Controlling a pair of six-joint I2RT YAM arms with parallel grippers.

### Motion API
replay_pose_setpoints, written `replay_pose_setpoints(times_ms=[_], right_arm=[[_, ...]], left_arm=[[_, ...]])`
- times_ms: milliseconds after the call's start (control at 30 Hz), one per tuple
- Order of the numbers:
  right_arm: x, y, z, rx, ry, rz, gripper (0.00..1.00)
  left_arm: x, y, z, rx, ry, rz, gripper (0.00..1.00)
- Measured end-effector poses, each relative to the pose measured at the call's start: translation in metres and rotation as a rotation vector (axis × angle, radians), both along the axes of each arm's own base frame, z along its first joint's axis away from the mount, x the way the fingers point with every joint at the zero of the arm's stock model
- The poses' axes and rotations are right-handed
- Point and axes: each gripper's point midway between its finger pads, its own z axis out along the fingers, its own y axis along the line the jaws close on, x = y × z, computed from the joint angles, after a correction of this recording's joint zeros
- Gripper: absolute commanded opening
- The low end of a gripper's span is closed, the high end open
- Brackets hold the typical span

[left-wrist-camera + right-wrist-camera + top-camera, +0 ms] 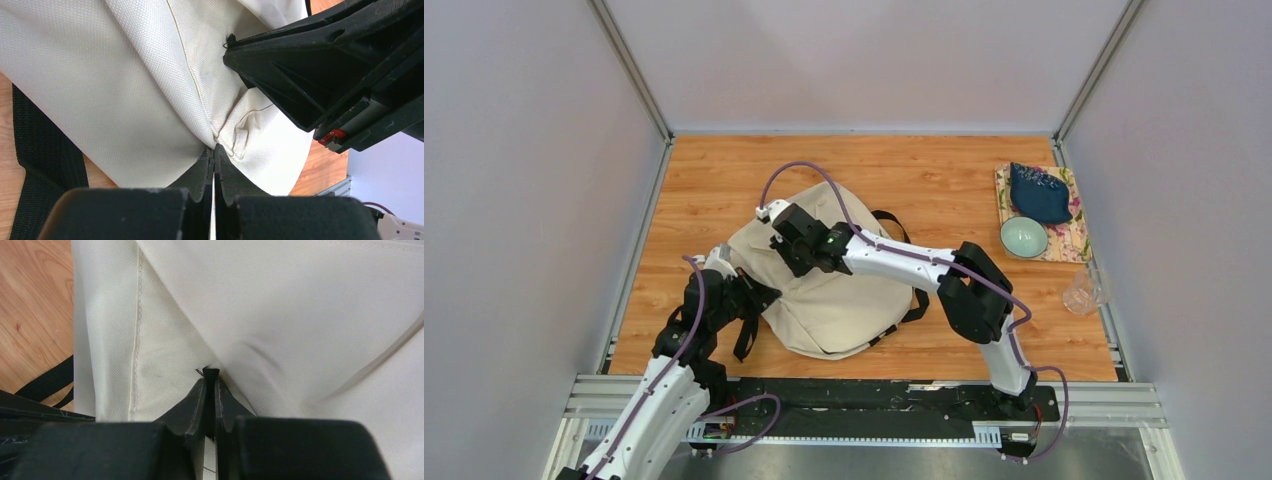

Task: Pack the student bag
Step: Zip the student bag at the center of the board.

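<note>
Left gripper (214, 151) and right gripper (210, 376) both pinched shut on student bag (836, 312), left on canvas, right on a small black tab — probably to spread it (opening hidden).

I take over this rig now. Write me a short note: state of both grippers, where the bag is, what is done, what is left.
Left gripper: shut, pinching the student bag at a seam on its near-left edge.
Right gripper: jaws together on the bag's small black tab.
Bag: lies mid-table, no opening visible.
Done: both grips are on the bag.
Left: open it and pack; nothing is seen inside yet.
</note>
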Motion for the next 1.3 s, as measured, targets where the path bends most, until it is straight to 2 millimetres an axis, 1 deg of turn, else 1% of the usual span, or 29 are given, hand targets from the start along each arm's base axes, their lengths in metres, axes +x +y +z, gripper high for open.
replay_pose_setpoints(times_ms=[67,367,500,567,733,900,1067,1167,1300], right_arm=[[0.001,0.0,-0.001,0.004,0.004,0.0,0.0],[0.0,0.002,-0.001,0.022,0.021,-0.005,0.0],[0.003,-0.004,0.0,0.03,-0.003,-0.043,0.0],[0.003,-0.01,0.0,0.027,-0.012,-0.063,0.0],[0.009,-0.04,0.0,0.016,-0.016,-0.151,0.0],[0.013,-0.065,0.007,0.046,-0.021,-0.225,0.0],[0.023,-0.094,0.013,0.06,-0.035,-0.315,0.0],[0.029,-0.107,0.011,0.06,-0.038,-0.358,0.0],[0.037,-0.125,0.0,0.05,-0.02,-0.416,0.0]], left_arm=[[0.0,0.0,0.0,0.001,-0.001,-0.001,0.0],[0.0,0.001,0.0,0.004,-0.001,0.0,0.0],[-0.001,0.002,-0.002,0.017,0.002,0.001,0.0],[-0.001,0.004,-0.001,0.032,0.005,0.0,0.0],[-0.002,0.009,0.005,0.078,-0.004,-0.001,0.0],[-0.004,0.013,-0.001,0.112,0.01,-0.003,0.0],[-0.007,0.016,-0.005,0.132,0.024,0.0,0.0],[-0.008,0.019,-0.008,0.145,0.032,0.001,0.0],[-0.009,0.021,-0.009,0.155,0.039,0.007,0.0]])
